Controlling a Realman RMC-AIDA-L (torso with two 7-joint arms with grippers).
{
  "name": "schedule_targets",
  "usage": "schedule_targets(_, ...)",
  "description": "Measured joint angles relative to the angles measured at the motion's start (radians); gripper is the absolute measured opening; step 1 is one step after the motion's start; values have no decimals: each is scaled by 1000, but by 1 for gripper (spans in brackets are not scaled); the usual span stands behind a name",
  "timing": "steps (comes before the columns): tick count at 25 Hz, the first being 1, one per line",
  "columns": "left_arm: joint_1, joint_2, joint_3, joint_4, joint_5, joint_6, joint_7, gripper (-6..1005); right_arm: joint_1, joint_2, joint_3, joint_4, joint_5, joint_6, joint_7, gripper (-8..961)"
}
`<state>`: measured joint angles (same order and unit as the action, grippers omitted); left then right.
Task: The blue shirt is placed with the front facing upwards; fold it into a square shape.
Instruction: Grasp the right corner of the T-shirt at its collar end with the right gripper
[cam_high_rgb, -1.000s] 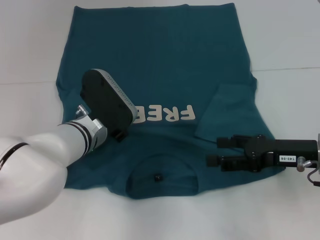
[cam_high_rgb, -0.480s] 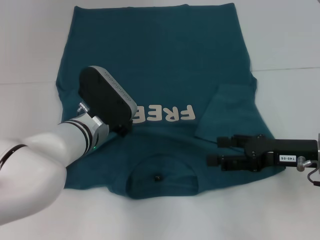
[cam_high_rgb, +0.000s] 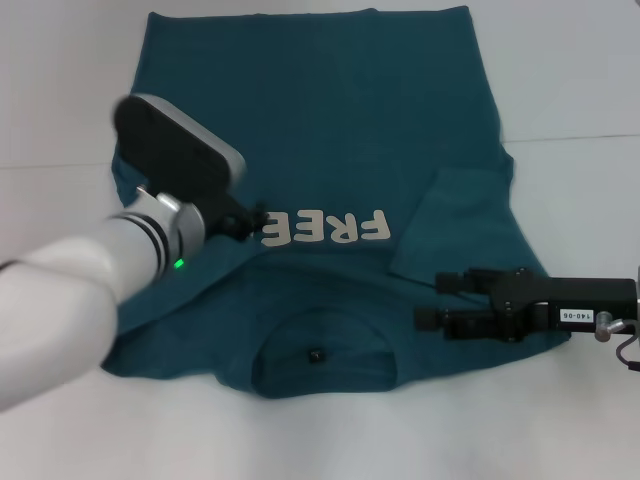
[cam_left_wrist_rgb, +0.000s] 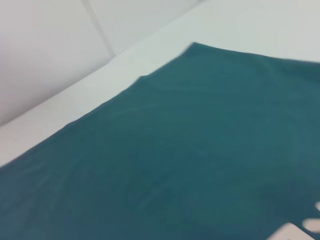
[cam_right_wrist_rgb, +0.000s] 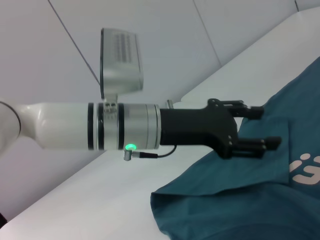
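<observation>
The blue shirt (cam_high_rgb: 330, 130) lies flat on the white table, front up, with its collar (cam_high_rgb: 320, 350) nearest me and white lettering (cam_high_rgb: 330, 228) across the chest. One sleeve (cam_high_rgb: 455, 225) is folded inward on the right. My left gripper (cam_high_rgb: 248, 218) hovers over the shirt's left chest. The right wrist view shows the left gripper (cam_right_wrist_rgb: 270, 127) open, just above a folded-in flap (cam_right_wrist_rgb: 265, 165), holding nothing. My right gripper (cam_high_rgb: 430, 301) rests open over the shirt's right shoulder. The left wrist view shows only shirt cloth (cam_left_wrist_rgb: 200, 150) running to a far corner.
Bare white table (cam_high_rgb: 580, 80) surrounds the shirt on all sides. A seam in the tabletop (cam_high_rgb: 50, 165) runs across at the level of the sleeves. White wall panels (cam_right_wrist_rgb: 165, 35) stand behind the table.
My left arm has swung to the left, and its wrist housing now sits farther left. The right arm has stayed as it was, but the shirt's near left edge has spread outward to the left.
</observation>
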<state>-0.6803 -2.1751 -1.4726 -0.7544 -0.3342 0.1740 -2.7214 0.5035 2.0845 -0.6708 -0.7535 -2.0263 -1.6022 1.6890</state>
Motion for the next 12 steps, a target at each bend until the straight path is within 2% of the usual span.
schedule_targets(7, -24, 5, -194, -40, -176, 126, 0, 737, 5, -8, 8, -9, 0, 0, 15, 941)
schedule_targets(10, -49, 9, -327, -40, -248, 240, 0, 734, 8, -13, 10, -10, 0, 4, 19, 941)
schedule_targets(12, -58, 10, -376, -41, -267, 293, 0, 732, 11, -17, 15, -12, 0, 13, 22, 941)
